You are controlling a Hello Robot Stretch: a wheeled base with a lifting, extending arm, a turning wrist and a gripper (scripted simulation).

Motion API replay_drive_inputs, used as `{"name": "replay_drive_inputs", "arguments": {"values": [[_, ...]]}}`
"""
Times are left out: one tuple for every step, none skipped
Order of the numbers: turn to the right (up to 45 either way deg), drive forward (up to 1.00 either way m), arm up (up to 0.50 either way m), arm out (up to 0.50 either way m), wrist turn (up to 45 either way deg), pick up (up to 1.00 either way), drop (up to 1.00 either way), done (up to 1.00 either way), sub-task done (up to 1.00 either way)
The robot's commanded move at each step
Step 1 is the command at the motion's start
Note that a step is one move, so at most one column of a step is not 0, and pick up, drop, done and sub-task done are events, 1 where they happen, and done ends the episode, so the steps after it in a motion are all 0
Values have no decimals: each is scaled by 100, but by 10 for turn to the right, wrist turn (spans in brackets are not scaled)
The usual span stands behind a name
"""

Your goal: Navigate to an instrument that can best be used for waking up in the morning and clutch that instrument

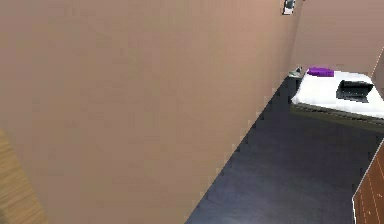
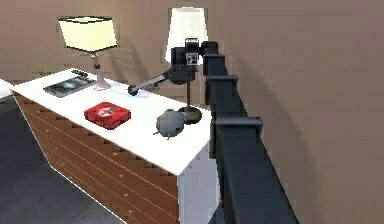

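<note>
Grey clock on dresser

Two lamps, one clock, one dresser, one bed.

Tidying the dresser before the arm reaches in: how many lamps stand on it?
2. The yellow-shaded lamp stands near the far left end of the dresser. The white-shaded lamp stands toward its right end.

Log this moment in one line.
stage: at dresser | gripper: by lamp, load unclear | dark round object: on dresser beside lamp base | ahead: bed
</note>
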Motion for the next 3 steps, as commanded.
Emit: {"name": "replay_drive_inputs", "arguments": {"values": [[0,0,0,0,240,0,0,0,0],[0,0,-26,0,0,0,0,0,0],[0,0,0,0,0,100,0,0,0]]}}
